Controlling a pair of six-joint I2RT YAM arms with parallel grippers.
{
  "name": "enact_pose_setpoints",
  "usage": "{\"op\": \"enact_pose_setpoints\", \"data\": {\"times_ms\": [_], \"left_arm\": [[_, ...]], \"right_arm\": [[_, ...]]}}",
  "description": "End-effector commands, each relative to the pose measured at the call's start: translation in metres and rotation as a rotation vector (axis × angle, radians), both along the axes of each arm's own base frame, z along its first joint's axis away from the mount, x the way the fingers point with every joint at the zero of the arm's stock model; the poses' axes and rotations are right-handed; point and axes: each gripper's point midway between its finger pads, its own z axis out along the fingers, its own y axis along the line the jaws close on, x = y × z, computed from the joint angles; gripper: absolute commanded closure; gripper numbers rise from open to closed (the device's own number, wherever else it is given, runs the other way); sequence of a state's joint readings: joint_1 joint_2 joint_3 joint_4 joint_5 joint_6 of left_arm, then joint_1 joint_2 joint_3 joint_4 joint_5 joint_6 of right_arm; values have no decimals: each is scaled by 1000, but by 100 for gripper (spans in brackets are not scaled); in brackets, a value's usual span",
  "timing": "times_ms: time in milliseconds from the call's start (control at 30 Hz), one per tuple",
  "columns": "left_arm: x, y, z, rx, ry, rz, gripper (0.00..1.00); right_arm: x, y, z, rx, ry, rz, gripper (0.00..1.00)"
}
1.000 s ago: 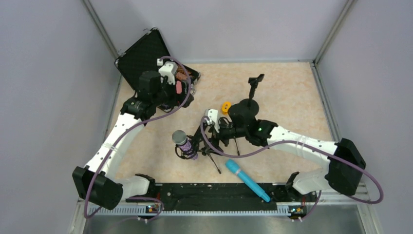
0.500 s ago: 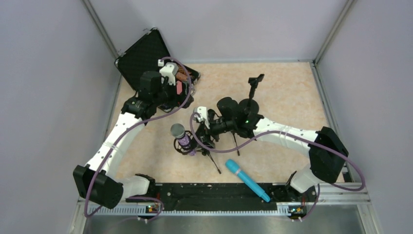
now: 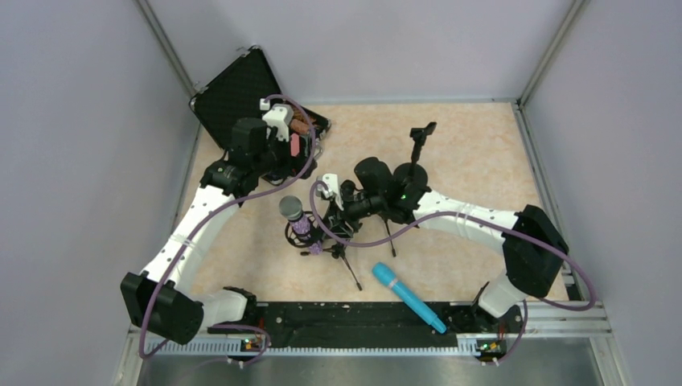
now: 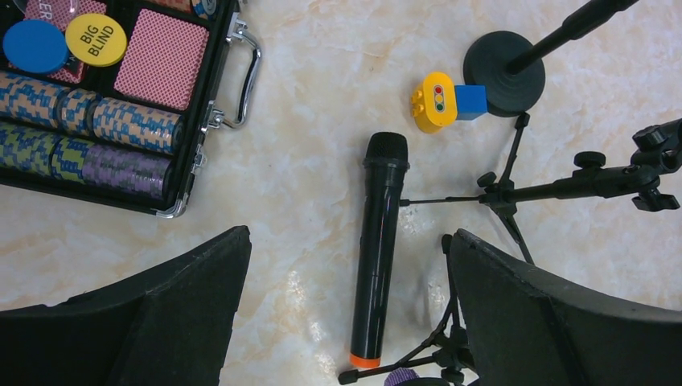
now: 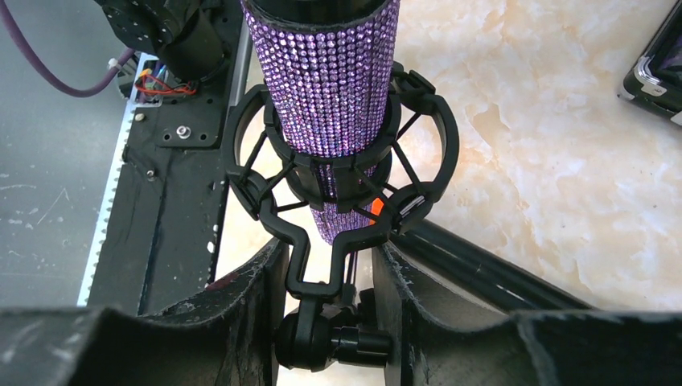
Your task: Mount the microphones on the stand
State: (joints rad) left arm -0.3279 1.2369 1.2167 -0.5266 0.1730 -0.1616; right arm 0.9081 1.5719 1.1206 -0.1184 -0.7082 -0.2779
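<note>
The glittery purple microphone (image 3: 292, 214) (image 5: 330, 80) sits upright in the black shock mount (image 5: 346, 181) of the tripod stand (image 3: 346, 257). My right gripper (image 3: 334, 215) (image 5: 328, 265) is shut on the mount's swivel joint, just below the microphone. On the marble floor lies the black microphone with the orange end (image 4: 378, 249), under my left gripper (image 4: 346, 241) (image 3: 296, 149), which hangs open above it and apart from it. The light-blue microphone (image 3: 408, 297) rests near the front rail. A second tripod stand's arm (image 4: 563, 189) reaches in from the right.
An open case of poker chips and cards (image 3: 237, 92) (image 4: 96, 121) stands at the back left. A round-base stand (image 3: 414, 165) (image 4: 505, 63) rises mid-table with a yellow and blue toy block (image 4: 438, 100) beside it. The black rail (image 3: 354, 322) runs along the front.
My right gripper moved left to the purple microphone's mount and closed on its joint. The microphone and its stand shifted slightly left. The left arm stayed put.
</note>
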Motion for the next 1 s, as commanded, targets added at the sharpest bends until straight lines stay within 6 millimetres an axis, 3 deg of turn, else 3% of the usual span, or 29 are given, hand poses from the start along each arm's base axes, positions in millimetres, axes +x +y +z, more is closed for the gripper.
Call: {"op": "enact_pose_setpoints", "data": {"times_ms": [0, 367, 967], "left_arm": [[7, 6, 20, 3, -67, 33, 2], [10, 8, 15, 16, -56, 52, 2], [16, 22, 5, 64, -26, 130, 2]], "right_arm": [[4, 4, 47, 121, -59, -29, 100], [2, -3, 118, 341, -116, -105, 100], [-16, -15, 216, 535, -188, -77, 100]]}}
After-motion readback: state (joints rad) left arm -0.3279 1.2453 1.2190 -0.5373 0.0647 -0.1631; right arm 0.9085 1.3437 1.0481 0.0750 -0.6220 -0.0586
